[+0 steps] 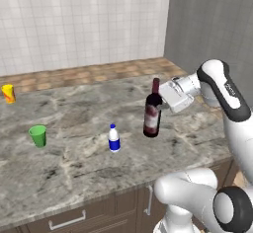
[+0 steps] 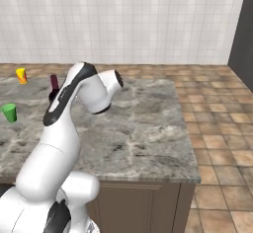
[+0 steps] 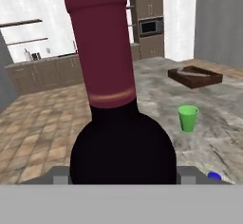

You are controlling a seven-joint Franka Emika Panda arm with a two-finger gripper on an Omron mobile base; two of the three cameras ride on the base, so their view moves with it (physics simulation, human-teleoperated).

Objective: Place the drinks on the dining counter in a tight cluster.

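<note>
Gripping the tall dark wine bottle with red-white label (image 1: pixel 152 113) at its shoulder, the pincer (image 1: pixel 162 100) is partly closed around it; bottle upright on the grey-brown marbled desk (image 1: pixel 74 168), near the small white blue-capped bottle (image 1: pixel 114 138).

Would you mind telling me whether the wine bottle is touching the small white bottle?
Apart. In the left base view the wine bottle stands to the right of the white bottle, with bare counter plainly between them.
</note>
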